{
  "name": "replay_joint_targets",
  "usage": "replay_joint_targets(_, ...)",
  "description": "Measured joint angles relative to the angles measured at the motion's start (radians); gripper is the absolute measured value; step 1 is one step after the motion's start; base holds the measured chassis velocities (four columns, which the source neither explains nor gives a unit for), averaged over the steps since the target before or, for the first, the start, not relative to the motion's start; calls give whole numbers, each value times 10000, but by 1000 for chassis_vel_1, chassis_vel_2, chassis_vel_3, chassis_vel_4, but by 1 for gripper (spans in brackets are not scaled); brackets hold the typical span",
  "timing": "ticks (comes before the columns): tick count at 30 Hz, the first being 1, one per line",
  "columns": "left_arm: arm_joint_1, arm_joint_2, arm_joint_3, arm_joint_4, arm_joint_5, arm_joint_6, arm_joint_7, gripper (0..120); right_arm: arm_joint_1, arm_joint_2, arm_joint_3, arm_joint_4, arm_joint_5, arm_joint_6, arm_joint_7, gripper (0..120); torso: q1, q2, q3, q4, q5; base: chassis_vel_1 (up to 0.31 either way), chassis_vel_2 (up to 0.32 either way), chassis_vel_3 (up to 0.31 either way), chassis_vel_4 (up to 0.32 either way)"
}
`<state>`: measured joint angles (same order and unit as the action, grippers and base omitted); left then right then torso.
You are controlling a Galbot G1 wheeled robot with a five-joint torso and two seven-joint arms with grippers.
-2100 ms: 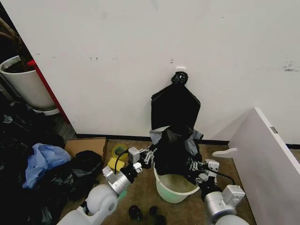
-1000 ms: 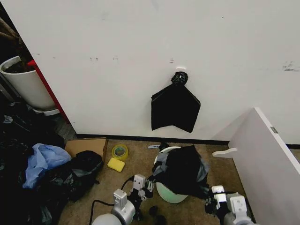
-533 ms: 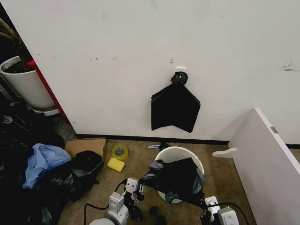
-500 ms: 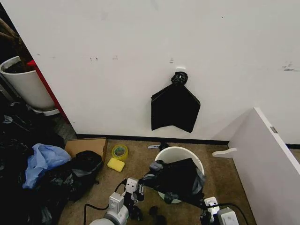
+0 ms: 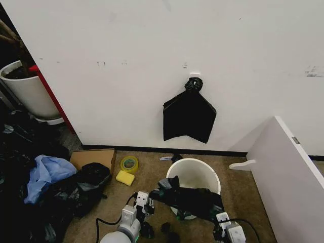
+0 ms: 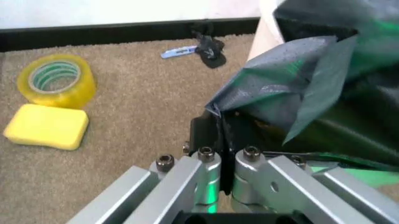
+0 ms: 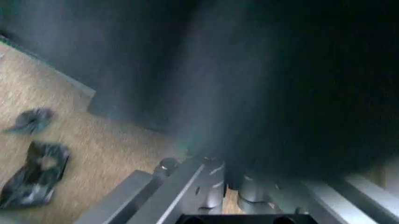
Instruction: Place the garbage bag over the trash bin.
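Carpet by white wall. Both end effectors, left (image 6: 221, 140) and right (image 7: 227, 179), clamp garbage bag (image 5: 190, 198); it is stretched between them at near side of trash bin (image 5: 195, 172).

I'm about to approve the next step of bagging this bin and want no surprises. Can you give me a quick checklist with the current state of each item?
1. Left claw shut on the garbage bag: ok.
2. Right claw shut on the bag: ok; film runs into its closed fingers.
3. Bag stretched between both claws, at the near side of the trash bin: ok.
4. Bag over the rim: not ok; the bin's mouth is uncovered.
5. Bin upright: ok.
6. Bag mouth open: cannot tell.
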<state>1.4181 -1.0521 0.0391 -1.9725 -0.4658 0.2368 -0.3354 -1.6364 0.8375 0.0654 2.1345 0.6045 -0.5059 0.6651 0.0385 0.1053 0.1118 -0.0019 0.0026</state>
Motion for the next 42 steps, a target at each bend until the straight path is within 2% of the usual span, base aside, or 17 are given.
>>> replay_joint_targets(8, -355, -521, -85, 698, -141, -190, -14, 0, 568, 269, 39, -999, -182, 802, -570, 0, 1, 0, 0, 0, 0, 0, 0, 0, 0)
replay_joint_targets(16, -302, -547, -267, 615, -444, -268, -46, 0, 3, 96, 508, -613, -62, 1035, -899, 0, 0, 0, 0, 0, 0, 0, 0, 0, 0)
replay_joint_targets(20, -177, -429, -476, 371, -583, -220, -42, 3, -610, -64, 746, -134, -17, 998, -903, 13, 0, 0, 0, 0, 1, 0, 0, 0, 0)
replay_joint_targets(24, 165, -153, -959, -196, -790, 227, -37, 22, -1795, -479, 1259, 987, 76, 527, -870, 30, 0, 0, -1, 0, 0, 0, 0, 0, 0)
replay_joint_targets(26, 234, -90, -1025, -324, -840, 348, -34, 25, -1988, -549, 1336, 1235, 84, 427, -828, 31, 0, 1, -1, 0, -1, 0, 0, 0, 0)
replay_joint_targets(32, 713, 471, -1344, -1388, -1057, 1384, 33, 51, -3166, -799, 2014, 2951, 359, -770, -202, 57, -1, 0, -2, -1, -1, 0, 0, 0, 0)
replay_joint_targets(35, 875, 620, -1397, -1726, -1059, 1732, -63, 58, -3487, -825, 2144, 3309, 406, -900, -22, 65, -1, 0, -2, -1, -2, 0, 0, 0, 0)
replay_joint_targets(38, 1129, 864, -1446, -2241, -1052, 2201, -282, 70, -3846, -856, 2151, 3659, 421, -1015, 405, 79, -1, 0, -2, -1, -2, 0, 0, 0, 0)
replay_joint_targets(40, 1252, 981, -1453, -2469, -1038, 2327, -382, 80, -3888, -854, 2112, 3714, 590, -1149, 604, 86, -1, 1, -1, -1, -1, 0, 0, 0, 0)
replay_joint_targets(41, 1252, 981, -1453, -2469, -1038, 2327, -382, 80, -3888, -854, 2112, 3714, 590, -1149, 604, 86, -1, 1, -1, -1, -1, 0, 0, 0, 0)
replay_joint_targets(42, 1299, 1028, -1458, -2576, -1033, 2367, -454, 84, -3849, -837, 2094, 3726, 807, -1219, 682, 91, -1, 1, -2, 0, -1, 0, 0, 0, 0)
